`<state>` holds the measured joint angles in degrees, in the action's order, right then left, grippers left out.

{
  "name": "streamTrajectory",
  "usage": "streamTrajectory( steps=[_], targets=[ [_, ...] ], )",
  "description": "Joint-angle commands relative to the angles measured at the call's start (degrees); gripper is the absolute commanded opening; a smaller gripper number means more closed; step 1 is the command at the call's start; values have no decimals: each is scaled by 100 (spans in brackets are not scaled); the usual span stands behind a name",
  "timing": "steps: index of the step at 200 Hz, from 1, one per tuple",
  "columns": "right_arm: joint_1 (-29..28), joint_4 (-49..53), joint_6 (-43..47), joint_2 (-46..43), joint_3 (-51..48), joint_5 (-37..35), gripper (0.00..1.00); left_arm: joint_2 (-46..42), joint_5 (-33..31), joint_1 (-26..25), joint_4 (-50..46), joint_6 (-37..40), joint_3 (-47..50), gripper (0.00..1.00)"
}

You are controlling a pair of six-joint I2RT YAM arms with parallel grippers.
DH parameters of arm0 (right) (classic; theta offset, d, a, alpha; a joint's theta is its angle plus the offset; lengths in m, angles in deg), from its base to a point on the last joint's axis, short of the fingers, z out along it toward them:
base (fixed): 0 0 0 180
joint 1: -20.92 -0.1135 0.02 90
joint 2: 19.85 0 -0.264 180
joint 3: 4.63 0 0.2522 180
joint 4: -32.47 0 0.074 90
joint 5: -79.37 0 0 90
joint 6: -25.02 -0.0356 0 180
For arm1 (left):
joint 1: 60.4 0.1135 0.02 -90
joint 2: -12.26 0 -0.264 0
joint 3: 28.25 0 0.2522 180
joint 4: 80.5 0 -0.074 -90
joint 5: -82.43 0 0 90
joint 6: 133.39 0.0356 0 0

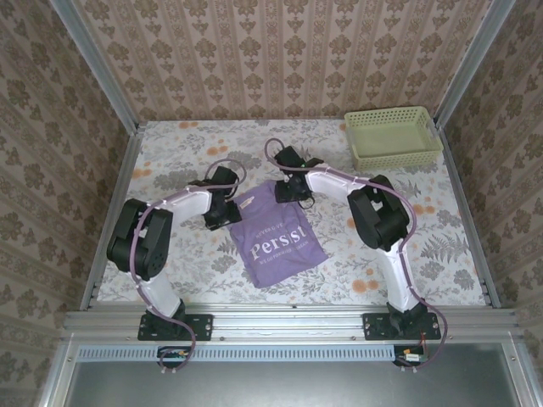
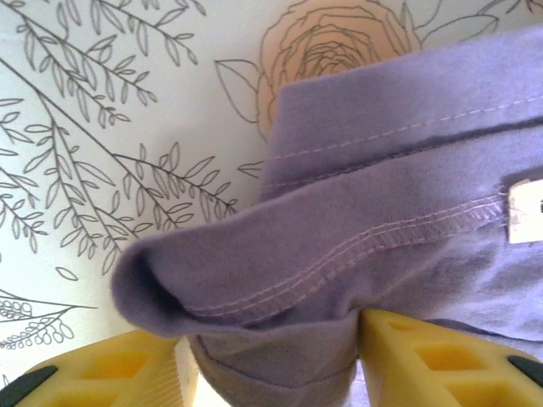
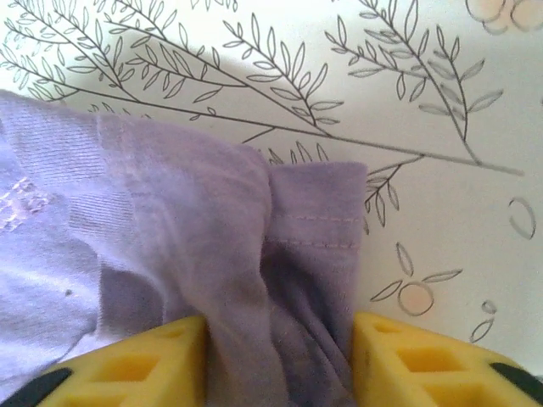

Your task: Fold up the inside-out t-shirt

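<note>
**Lavender jersey pinched along its far edge**

Floral table (image 1: 424, 246) has the inside-out t-shirt (image 1: 276, 242) lying at its centre, partly folded, white lettering up. Thin, limp and light, it will likely sag and wrinkle, so the stitched hems look like the safest hold. Both arms reach forward, elbows bent outward. Left gripper (image 2: 271, 356) and right gripper (image 3: 278, 356) each clamp bunched cloth between yellow fingers.

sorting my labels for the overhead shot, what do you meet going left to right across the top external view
left arm -> t-shirt -> basket
</note>
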<state>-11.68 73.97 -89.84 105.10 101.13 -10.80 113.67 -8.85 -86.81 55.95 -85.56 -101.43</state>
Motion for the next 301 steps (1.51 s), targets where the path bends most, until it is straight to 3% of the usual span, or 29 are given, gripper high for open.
streamTrajectory(
  steps=[1, 52, 109, 170, 188, 231, 268, 301],
  targets=[
    [-448, -312, -712, -279, -775, 529, 37, 705, 583, -356, 1514, 199, -20, 48],
    [-980, -1645, -2030, -1217, -2382, 336, 24, 710, 457, -426, 1405, 192, -8, 35],
    [-732, -2046, -2118, -1963, -3225, 89, 6, -194, 409, -321, 1589, 211, 758, 0],
    [-406, -2599, -1968, -2832, -3861, 520, 0, -1803, 706, 0, 1923, 150, 1870, 0],
    [-242, -2793, -1981, -3091, -4009, 814, 0, -2272, 836, 317, 1871, 189, 2003, 0],
    [-212, -2784, -1850, -3394, -3940, 972, 0, -2784, 1108, 367, 1897, 245, 2008, 0],
    [102, -2417, -1442, -3117, -3041, 966, 0, -2408, 1331, 593, 1775, 483, 1078, 0],
    [652, -1804, -850, -2456, -1184, 1094, 0, -1658, 1639, 1118, 1310, 897, -862, 0]
  ],
)
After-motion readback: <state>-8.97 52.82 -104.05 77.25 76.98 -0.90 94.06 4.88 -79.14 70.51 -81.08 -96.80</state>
